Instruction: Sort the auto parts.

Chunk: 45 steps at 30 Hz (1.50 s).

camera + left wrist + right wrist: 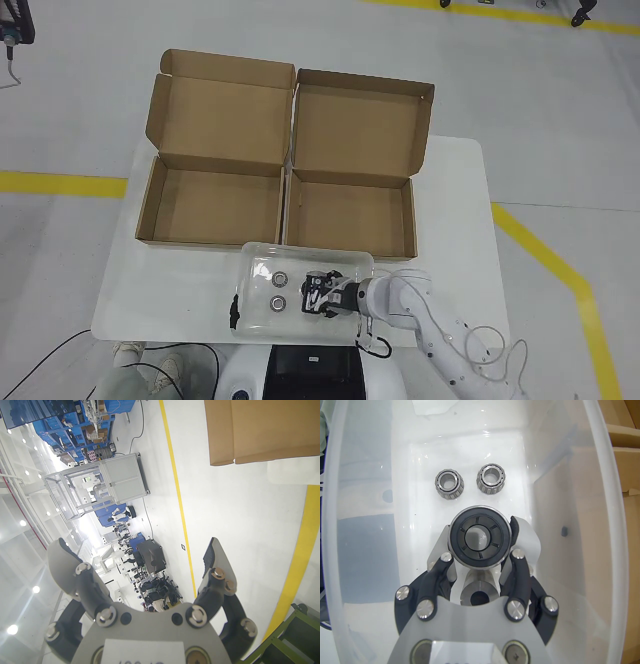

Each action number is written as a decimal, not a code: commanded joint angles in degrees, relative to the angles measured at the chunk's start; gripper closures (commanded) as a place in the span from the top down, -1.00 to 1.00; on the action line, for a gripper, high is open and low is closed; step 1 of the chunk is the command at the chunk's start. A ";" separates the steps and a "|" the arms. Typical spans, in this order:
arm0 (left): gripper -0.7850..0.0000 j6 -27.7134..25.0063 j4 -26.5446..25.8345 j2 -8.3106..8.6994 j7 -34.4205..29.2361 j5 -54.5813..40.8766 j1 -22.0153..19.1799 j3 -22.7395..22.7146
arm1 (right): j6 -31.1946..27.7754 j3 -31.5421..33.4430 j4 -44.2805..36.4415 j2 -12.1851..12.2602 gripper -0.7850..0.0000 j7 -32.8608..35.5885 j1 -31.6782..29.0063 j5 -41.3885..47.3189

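A clear plastic bin (258, 258) stands at the table's near edge, its wall (365, 550) showing in the right wrist view. Inside it my right gripper (480, 540) is shut on a large black-faced bearing (480, 536), seen from above as the right gripper (318, 294) in the bin. Two small tapered roller bearings (449, 484) (491, 478) lie side by side beyond it, also seen from above (280, 278) (279, 302). A steel sleeve (478, 593) lies under the wrist. My left gripper (135, 555) is open, held off the table, with nothing between its fingers.
Two open cardboard boxes stand side by side behind the bin, a left one (210, 205) and a right one (350, 215), lids folded back. The white table (450, 200) has free room to the right of the boxes. A box flap (262, 430) shows in the left wrist view.
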 commanded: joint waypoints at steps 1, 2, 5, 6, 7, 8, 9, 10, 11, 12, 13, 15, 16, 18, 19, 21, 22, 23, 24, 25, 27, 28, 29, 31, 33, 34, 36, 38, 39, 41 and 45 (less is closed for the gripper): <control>1.00 0.00 0.00 0.00 0.00 0.00 0.00 0.00 | -0.51 0.46 -0.69 0.27 -1.00 -1.73 -0.28 0.03; 1.00 0.00 0.00 0.00 0.00 0.00 0.00 0.00 | -0.86 0.73 -1.02 0.41 -1.00 -2.91 -0.42 0.01; 1.00 0.00 0.00 0.00 0.00 0.00 0.00 0.00 | -1.84 1.48 -1.56 0.83 -1.00 -6.72 -0.75 -0.43; 1.00 0.00 0.00 0.00 0.00 0.00 0.00 0.00 | -2.16 1.62 -1.66 0.94 -1.00 -8.10 -0.82 -0.49; 1.00 0.00 0.00 0.00 0.00 0.00 0.00 0.00 | -2.44 1.74 -1.65 1.04 -1.00 -9.40 -0.81 -0.65; 1.00 0.00 0.00 0.00 0.00 0.00 0.00 0.00 | -2.55 1.84 -1.51 1.12 -1.00 -10.62 -0.81 -0.71; 1.00 0.00 0.00 0.00 0.00 0.00 0.00 0.00 | -2.64 1.88 -1.46 1.18 -1.00 -11.87 -0.73 -0.73; 1.00 0.00 0.00 0.00 0.00 0.00 0.00 0.00 | -2.82 1.87 -1.34 1.22 -1.00 -13.20 -0.62 -0.65; 1.00 0.00 0.00 0.00 0.00 0.00 0.00 0.00 | -2.95 1.89 -1.15 1.26 -1.00 -14.44 -0.45 -0.61; 1.00 0.00 0.00 0.00 0.00 0.00 0.00 0.00 | -3.01 1.90 -1.00 1.29 -1.00 -15.57 -0.22 -0.59; 1.00 0.00 0.00 0.00 0.00 0.00 0.00 0.00 | -3.17 1.84 -0.88 1.31 -1.00 -16.69 0.03 -0.49; 1.00 0.00 0.00 0.00 0.00 0.00 0.00 0.00 | -3.76 1.64 -0.75 1.30 -1.00 -19.26 0.71 0.03; 1.00 0.00 0.00 0.00 0.00 0.00 0.00 0.00 | -4.15 1.50 -0.68 1.28 -1.00 -20.59 1.14 0.29; 1.00 0.00 0.00 0.00 0.00 0.00 0.00 0.00 | -4.75 1.24 -0.63 1.20 -1.00 -23.52 2.13 0.90; 1.00 0.00 0.00 0.00 0.00 0.00 0.00 0.00 | -4.94 1.11 -0.62 1.16 -1.00 -24.72 2.71 1.04; 1.00 0.00 0.00 0.00 0.00 0.00 0.00 0.00 | -5.51 0.74 -0.68 1.04 -1.00 -26.39 4.06 1.33; 1.00 0.00 0.00 0.00 0.00 0.00 0.00 0.00 | -5.69 0.61 -0.72 0.97 -1.00 -26.76 4.81 1.61; 1.00 0.00 0.00 0.00 0.00 0.00 0.00 0.00 | -5.99 0.47 -0.99 0.89 -1.00 -27.26 5.62 2.12; 1.00 0.00 0.00 0.00 0.00 0.00 0.00 0.00 | -6.50 0.33 -1.24 0.81 -1.00 -27.83 6.43 2.74; 1.00 0.00 0.00 0.00 0.00 0.00 0.00 0.00 | -6.95 0.27 -1.41 0.74 -1.00 -28.23 7.27 3.24; 1.00 0.00 0.00 0.00 0.00 0.00 0.00 0.00 | -8.10 0.08 -1.78 0.61 -1.00 -29.13 8.83 4.64; 1.00 0.00 0.00 0.00 0.00 0.00 0.00 0.00 | -9.26 -0.03 -1.67 0.54 -1.00 -29.88 9.67 5.78; 1.00 0.00 0.00 0.00 0.00 0.00 0.00 0.00 | -9.81 0.09 -1.54 0.47 -1.00 -30.38 10.63 6.65; 1.00 0.00 0.00 0.00 0.00 0.00 0.00 0.00 | -10.44 0.24 -1.52 0.35 -1.00 -30.61 12.36 7.84; 1.00 0.00 0.00 0.00 0.00 0.00 0.00 0.00 | -10.57 0.51 -1.77 0.25 -1.00 -30.31 14.04 9.03; 1.00 0.00 0.00 0.00 0.00 0.00 0.00 0.00 | -10.48 0.76 -1.96 0.21 -1.00 -29.87 14.94 9.54; 1.00 0.00 0.00 0.00 0.00 0.00 0.00 0.00 | -10.18 1.43 -2.55 0.12 -1.00 -29.55 16.60 11.07; 1.00 0.00 0.00 0.00 0.00 0.00 0.00 0.00 | -10.99 2.26 -2.89 0.07 -1.00 -30.64 18.21 13.52; 1.00 0.00 0.00 0.00 0.00 0.00 0.00 0.00 | -11.26 2.86 -3.01 0.07 -1.00 -31.43 18.78 14.81; 1.00 0.00 0.00 0.00 0.00 0.00 0.00 0.00 | -11.31 3.82 -4.23 0.19 -1.00 -32.31 19.65 16.10; 1.00 0.00 0.00 0.00 0.00 0.00 0.00 0.00 | -11.31 5.72 -6.06 0.74 -1.00 -35.13 19.59 16.75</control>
